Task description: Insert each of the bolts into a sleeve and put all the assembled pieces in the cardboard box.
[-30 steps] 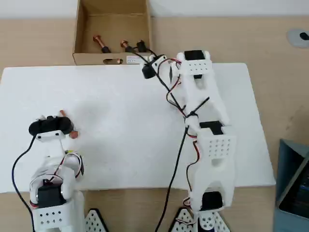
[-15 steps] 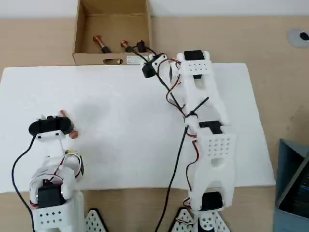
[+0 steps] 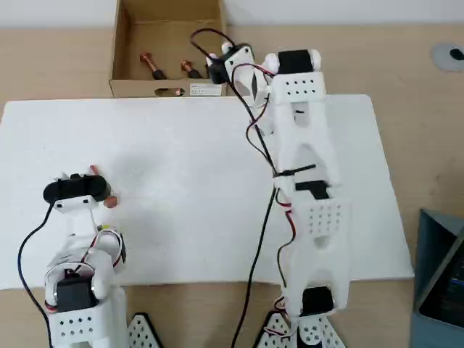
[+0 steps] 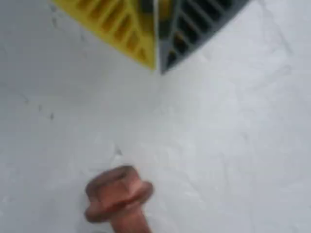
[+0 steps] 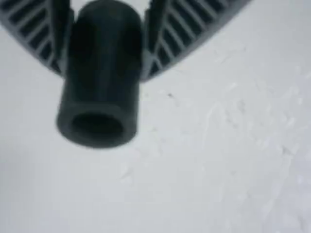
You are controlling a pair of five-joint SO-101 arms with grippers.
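We start at the left tool point(image 4: 158, 63), low over the white mat point(image 3: 181, 188) that covers the tabletop point(image 3: 58, 65). From its own wrist camera we see the yellow finger point(image 4: 121, 29) and the grey finger point(image 4: 204, 24) pressed tip to tip, so this tool is closed with nothing between them. The bolt point(image 4: 119, 196) lies flat on the mat a short way out from those tips. Its copper flanged head faces the tool, and it is apart from both fingers. From above we pick that bolt point(image 3: 109, 202) out just beside the left tool point(image 3: 76, 190). A small copper-coloured bit point(image 3: 93, 170) peeks out at the tool's far side, and we cannot tell what it is.

Moving across, the mat between the two arms is bare white.

Over to the right tool point(image 5: 104, 68), and here we have a grip. The dark ribbed fingers point(image 5: 170, 39) are clamped on either side of the black sleeve point(image 5: 99, 82). The sleeve juts out past the tips, and we see its open round mouth over a pale surface. From above, the right arm is stretched long, and the right tool point(image 3: 232, 64) sits at the near right corner of the cardboard box point(image 3: 123, 51). Inside the box, just to the side of this tool, two copper-headed pieces point(image 3: 151, 65) lie on the floor of the box.
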